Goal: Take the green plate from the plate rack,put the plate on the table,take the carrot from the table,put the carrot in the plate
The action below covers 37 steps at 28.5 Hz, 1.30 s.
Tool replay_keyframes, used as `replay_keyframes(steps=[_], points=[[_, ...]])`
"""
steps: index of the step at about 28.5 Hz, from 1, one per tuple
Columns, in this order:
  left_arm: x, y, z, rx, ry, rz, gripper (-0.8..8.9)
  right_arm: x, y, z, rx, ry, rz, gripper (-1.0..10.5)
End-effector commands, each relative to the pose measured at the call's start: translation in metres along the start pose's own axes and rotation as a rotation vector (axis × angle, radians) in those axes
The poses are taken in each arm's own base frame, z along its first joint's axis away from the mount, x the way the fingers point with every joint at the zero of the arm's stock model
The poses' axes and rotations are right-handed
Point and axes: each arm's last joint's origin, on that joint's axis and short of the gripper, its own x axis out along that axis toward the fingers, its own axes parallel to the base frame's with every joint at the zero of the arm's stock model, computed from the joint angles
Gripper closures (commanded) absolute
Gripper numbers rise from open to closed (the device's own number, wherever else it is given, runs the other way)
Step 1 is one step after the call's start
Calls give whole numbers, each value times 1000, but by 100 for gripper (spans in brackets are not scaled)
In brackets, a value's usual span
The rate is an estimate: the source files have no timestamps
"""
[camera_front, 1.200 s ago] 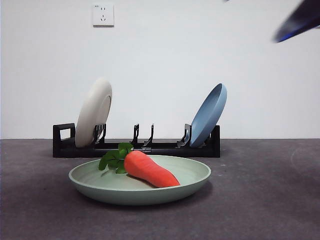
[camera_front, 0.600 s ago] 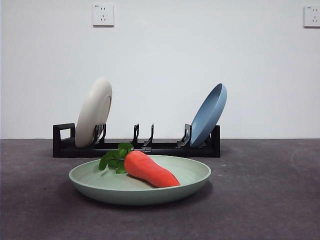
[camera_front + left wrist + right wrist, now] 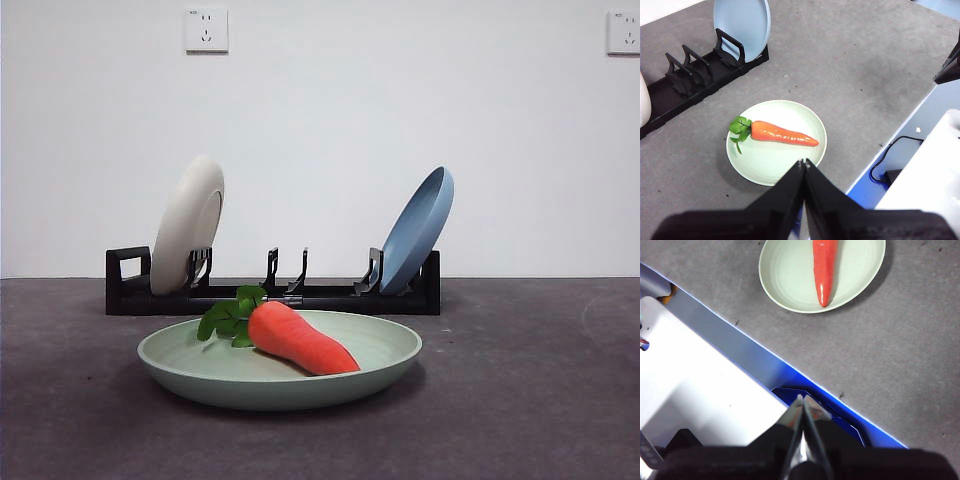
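The green plate [image 3: 280,375] lies flat on the table [image 3: 520,400] in front of the plate rack [image 3: 270,292]. The carrot [image 3: 300,340] lies in the plate, leaves to the left. The left wrist view shows the plate [image 3: 765,160] with the carrot [image 3: 782,134] in it, and the rack [image 3: 695,80] beyond. My left gripper [image 3: 803,162] is shut and empty, raised above the plate's near rim. My right gripper [image 3: 802,400] is shut and empty, over the table's edge, away from the plate [image 3: 790,275] and carrot [image 3: 824,267]. Neither gripper shows in the front view.
A cream-white plate [image 3: 188,225] stands in the rack's left end and a blue plate [image 3: 418,230] leans at its right end. A white box [image 3: 695,380] and a black cable [image 3: 887,160] lie off the table's edge [image 3: 755,360].
A dark arm tip at the front view's top right corner has gone out of view. The plate, carrot and rack have not moved.
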Motion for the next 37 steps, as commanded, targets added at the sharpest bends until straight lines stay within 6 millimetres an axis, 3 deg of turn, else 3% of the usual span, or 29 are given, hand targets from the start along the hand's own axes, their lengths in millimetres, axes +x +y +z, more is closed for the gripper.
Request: replay_keyframes(steps=[1, 10, 17, 22, 28, 33, 37], points=[[1, 0, -1, -2, 0, 1, 817, 0, 0, 0, -6, -5, 0, 946], [0, 3, 3, 45, -43, 65, 817, 0, 0, 0, -6, -5, 0, 946], [-13, 29, 22, 67, -274, 310, 817, 0, 0, 0, -6, -5, 0, 946], [-29, 48, 21, 54, -448, 459, 817, 0, 0, 0, -6, -5, 0, 946], [-26, 62, -13, 78, -690, 690, 817, 0, 0, 0, -6, -5, -1, 946], [4, 75, -62, 57, -730, 811, 817, 0, 0, 0, -6, -5, 0, 946], [34, 86, -103, 10, -645, 816, 817, 0, 0, 0, -6, -5, 0, 946]])
